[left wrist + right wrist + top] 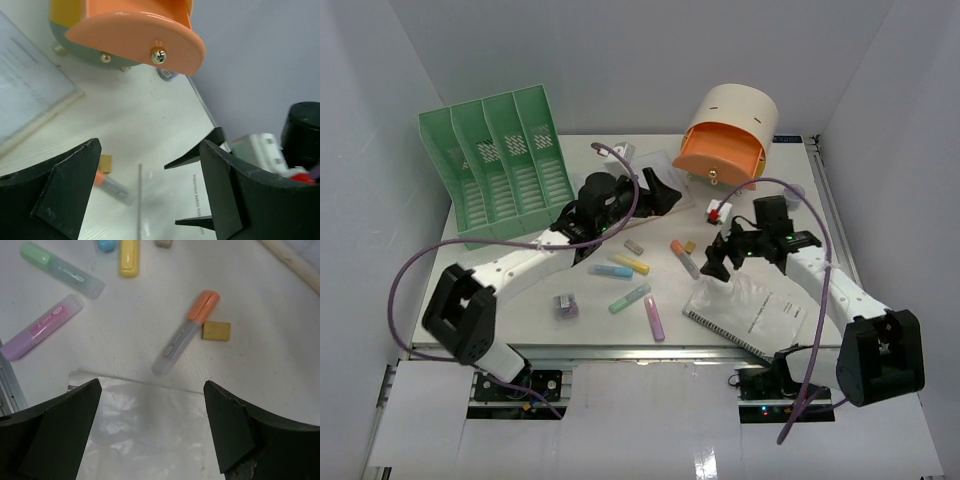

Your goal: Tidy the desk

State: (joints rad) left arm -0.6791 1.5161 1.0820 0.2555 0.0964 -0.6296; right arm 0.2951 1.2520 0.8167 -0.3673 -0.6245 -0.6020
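Note:
The white desk (525, 322) is strewn with highlighters: blue (611, 270), yellow (631, 264), green (629, 298), pink (654, 318) and orange (684, 258). A small tan eraser (689, 246) lies beside the orange one. My left gripper (665, 194) is open and empty, held above the desk before the orange drawer box (725, 135). In the left wrist view the left gripper (149, 145) frames the orange highlighter and the notebook's edge, with the drawer front (135, 32) ahead. My right gripper (715, 260) is open and empty. In the right wrist view the right gripper (151, 383) hovers over a clear plastic sleeve (150, 430), with the orange highlighter (186, 333) just beyond.
A green file rack (500, 165) stands at the back left. A spiral notebook (765, 320) lies at the front right under the plastic sleeve. A purple clip (566, 306) sits front left. A red-and-white item (719, 210) is mounted on my right gripper. White walls enclose the desk.

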